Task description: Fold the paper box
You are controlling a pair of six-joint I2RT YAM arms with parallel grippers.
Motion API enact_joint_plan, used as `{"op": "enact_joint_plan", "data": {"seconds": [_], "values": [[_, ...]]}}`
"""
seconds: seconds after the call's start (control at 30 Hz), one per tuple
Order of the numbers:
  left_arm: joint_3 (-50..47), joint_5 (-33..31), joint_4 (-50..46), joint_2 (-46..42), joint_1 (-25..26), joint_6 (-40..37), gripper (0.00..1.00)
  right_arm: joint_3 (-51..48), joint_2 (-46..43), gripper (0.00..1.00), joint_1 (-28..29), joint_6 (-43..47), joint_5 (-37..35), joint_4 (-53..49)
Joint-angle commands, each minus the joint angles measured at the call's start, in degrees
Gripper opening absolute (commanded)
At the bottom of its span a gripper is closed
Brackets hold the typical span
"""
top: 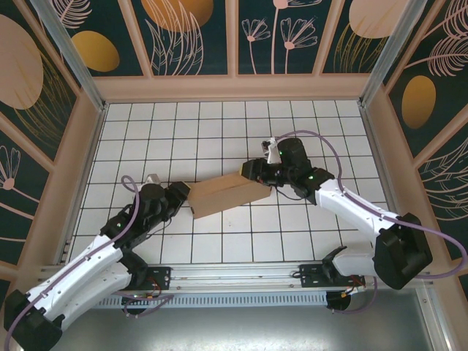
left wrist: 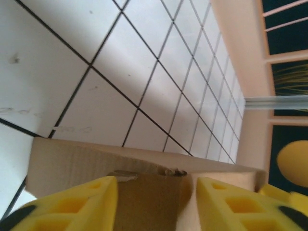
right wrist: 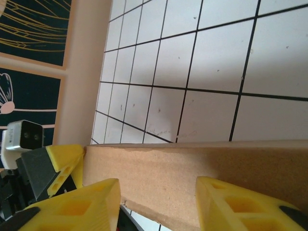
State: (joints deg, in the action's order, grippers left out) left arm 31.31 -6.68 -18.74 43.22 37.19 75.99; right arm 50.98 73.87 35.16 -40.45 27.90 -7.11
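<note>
The paper box [top: 228,194] is seen mid-frame in the top view, flanked by the left gripper [top: 180,196] at its left end and the right gripper [top: 257,174] at upper right. Both finger pairs are spread over the cardboard, nothing pinched. Wall-folding is judged in hand; next, an inward push w/ one end braced is called for.

Bright, even light falls from overhead on the white gridded table [top: 219,124] in the top external view. That view is sharp and free of glare, and the arms and the paper box [top: 228,194] cast only soft, pale shadows.

The left wrist view is softer. The yellow fingers [left wrist: 72,204] of the left gripper [left wrist: 156,207] sit close to the lens and are blurred, and the cardboard between them lies in shade.

In the right wrist view the right gripper [right wrist: 159,204] has equally blurred fingers [right wrist: 77,207]. A grey shadow spreads over the tiles above the box's unevenly lit edge.
</note>
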Motion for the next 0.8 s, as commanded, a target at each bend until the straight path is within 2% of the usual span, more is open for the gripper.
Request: {"op": "enact_joint_plan", "data": {"seconds": [0.0, 0.1, 0.23, 0.57, 0.67, 0.77], "values": [[5.03, -3.03, -7.14, 1.63, 0.32, -6.35, 0.57, 2.00, 1.92, 0.51, 0.34, 2.09, -1.91, -11.09], [9.04, -4.77, -9.13, 2.21, 0.32, -9.41, 0.63, 5.22, 1.74, 0.55, 0.03, 3.49, -1.60, -13.27], [13.59, -6.28, -11.29, 2.72, 0.31, -12.89, 0.64, 8.46, 1.04, 0.59, -1.01, 4.58, 0.41, -15.25], [18.16, -7.51, -12.19, 5.24, 0.33, -18.72, 0.69, 14.01, 1.96, 0.60, -3.50, 5.46, 6.00, -16.93], [20.70, -7.78, -11.52, 5.38, 0.29, -26.82, 0.73, 16.74, 1.73, 0.60, -4.35, 8.94, 6.18, -19.37], [22.95, -7.41, -11.13, 4.63, 0.28, -41.59, 0.74, 20.46, 0.66, 0.54, -7.13, 16.99, 3.59, -22.95]]}}
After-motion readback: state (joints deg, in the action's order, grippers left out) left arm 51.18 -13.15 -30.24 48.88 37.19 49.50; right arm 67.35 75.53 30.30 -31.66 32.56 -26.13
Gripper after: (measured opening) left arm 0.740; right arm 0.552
